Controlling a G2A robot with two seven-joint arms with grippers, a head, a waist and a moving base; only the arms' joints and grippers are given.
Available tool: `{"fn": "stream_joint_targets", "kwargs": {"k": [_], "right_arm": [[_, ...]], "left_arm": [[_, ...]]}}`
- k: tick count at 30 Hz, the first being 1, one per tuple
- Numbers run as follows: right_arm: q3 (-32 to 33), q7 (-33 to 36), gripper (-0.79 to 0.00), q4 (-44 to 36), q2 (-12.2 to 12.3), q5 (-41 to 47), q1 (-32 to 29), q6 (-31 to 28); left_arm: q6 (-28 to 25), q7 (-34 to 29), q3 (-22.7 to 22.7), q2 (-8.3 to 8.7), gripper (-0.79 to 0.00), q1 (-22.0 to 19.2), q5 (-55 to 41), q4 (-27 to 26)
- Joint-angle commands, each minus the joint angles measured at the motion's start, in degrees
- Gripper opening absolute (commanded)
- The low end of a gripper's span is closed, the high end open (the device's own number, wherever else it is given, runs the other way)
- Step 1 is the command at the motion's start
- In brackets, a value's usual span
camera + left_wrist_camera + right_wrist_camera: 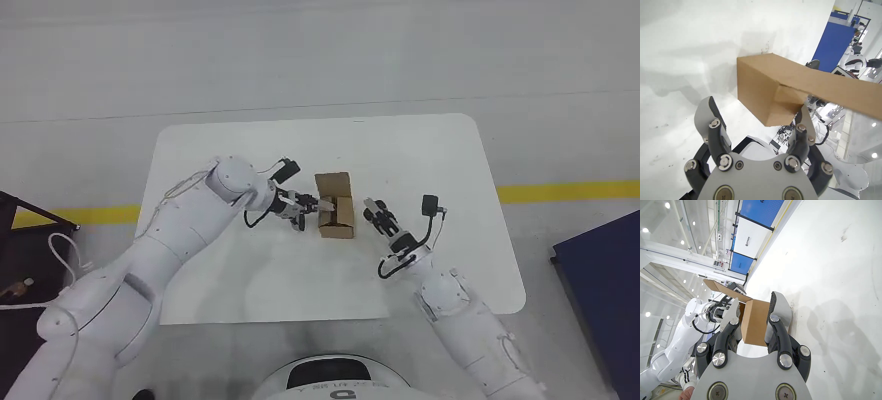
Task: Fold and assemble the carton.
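Beside carton (755, 81), left gripper (757, 103) contact unclear

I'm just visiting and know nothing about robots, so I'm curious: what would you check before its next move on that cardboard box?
1. The carton rests on the table, away from its edges: ok.
2. The left gripper is open beside the carton: ok.
3. The right gripper is open, facing the carton, apart from it: ok.
4. All flaps folded shut: not ok, one flap stands open.
5. The left gripper touching the cardboard: cannot tell.
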Motion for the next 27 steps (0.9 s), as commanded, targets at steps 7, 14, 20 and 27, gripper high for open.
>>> {"fn": "stream_joint_targets", "kwargs": {"k": [7,14,20,27], "right_arm": [[-0.5,0.5,-0.406,-1.4,-0.1,-0.4,-0.8,-0.5],[-0.1,0.6,-0.36,-2.5,-0.1,-0.9,-1.2,-0.6],[0.2,0.5,-0.259,-3.3,-0.2,-1.6,-1.2,-0.5],[-0.2,1.1,-0.194,-3.5,-0.3,-3.0,-0.4,-0.5]], "left_arm": [[-1.5,-1.9,1.0,-2.33,-0.6,-1.2,0.7,3.7],[-1.7,-4.2,0.1,-2.69,-0.785,-2.9,2.1,4.1],[3.6,-4.0,-1.3,-1.48,-0.785,-4.1,6.1,1.2],[11.6,-4.3,-3.2,0.78,-0.785,-2.8,10.4,-3.7]]}}
